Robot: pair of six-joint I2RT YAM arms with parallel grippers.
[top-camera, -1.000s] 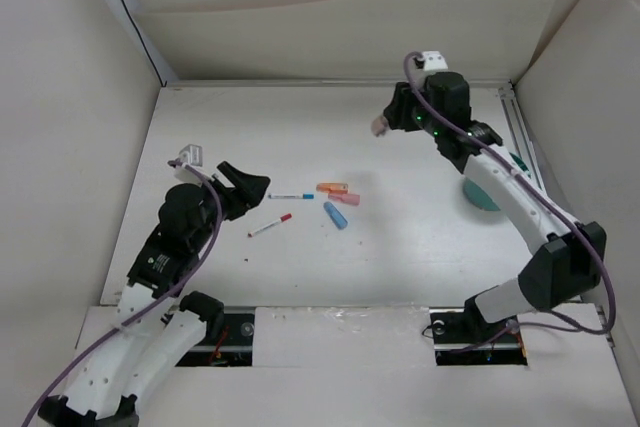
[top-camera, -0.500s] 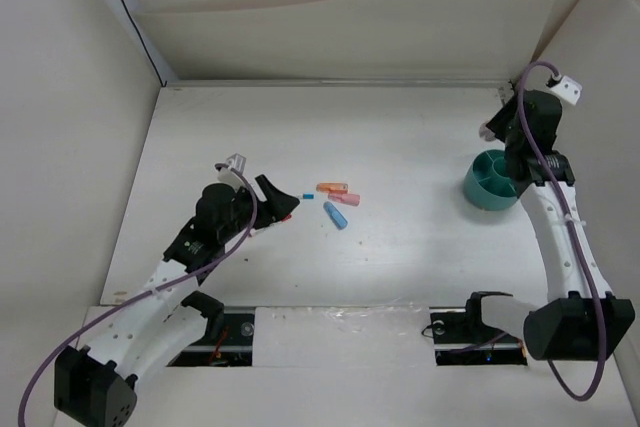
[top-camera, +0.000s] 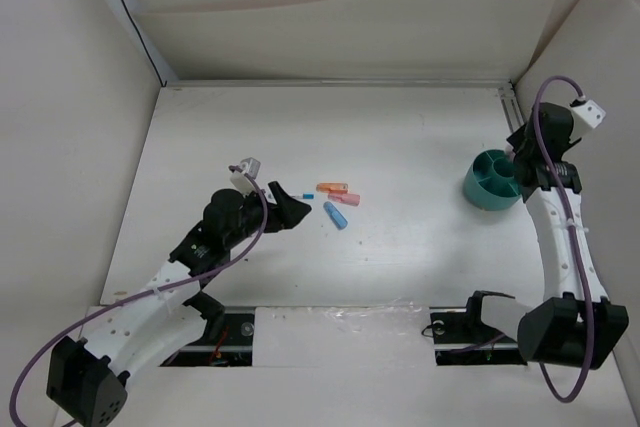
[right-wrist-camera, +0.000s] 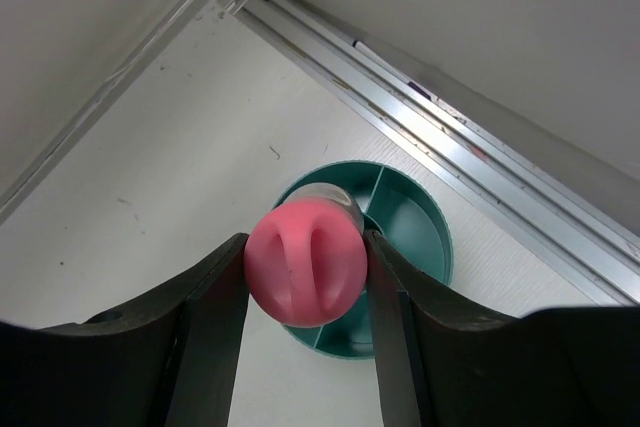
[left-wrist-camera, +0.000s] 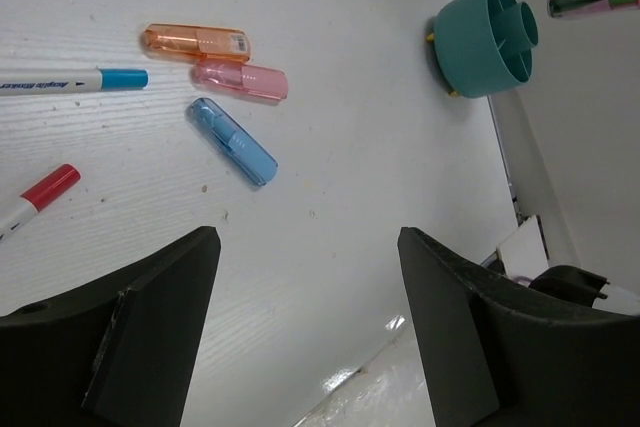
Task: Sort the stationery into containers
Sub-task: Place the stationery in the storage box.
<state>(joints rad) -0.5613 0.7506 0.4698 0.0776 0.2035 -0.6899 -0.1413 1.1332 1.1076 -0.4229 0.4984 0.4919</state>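
Two grippers to cover. Found the right gripper (right-wrist-camera: 305, 247) clamped on the cylinder (right-wrist-camera: 305, 277), with a finger pressed to each side and the rounded pink end turned toward the wrist camera. Saw that cylinder held in the air over the organizer (right-wrist-camera: 425, 222), above the hub where the dividers meet. Confirmed from the left wrist view: pink-and-green cylinder aloft, apart from the organizer, not in any compartment. Placed the organizer at the right side of the table (top-camera: 400, 127), just beside a metal rail (right-wrist-camera: 440, 137) along the wall.

Found the left gripper (left-wrist-camera: 310, 287) spread wide with nothing between the fingers, hovering over the table's left-centre. Picked out, nearest that gripper, a red-capped pen (left-wrist-camera: 35, 197) running off the frame's edge. Noted beyond it a blue-capped pen (left-wrist-camera: 70, 80) with a white barrel, lying flat. Counted three short pieces past the pens: a blue capsule (left-wrist-camera: 232, 140), a pink piece (left-wrist-camera: 240, 79) and an orange piece (left-wrist-camera: 195, 42). Saw pink and orange lying side by side, nearly touching, with the capsule just beside the pink at an angle. Put all five well apart from the organizer, across the table. From the top view, made out the left gripper covering the red-capped pen, with the other pen's blue cap poking out beside it.
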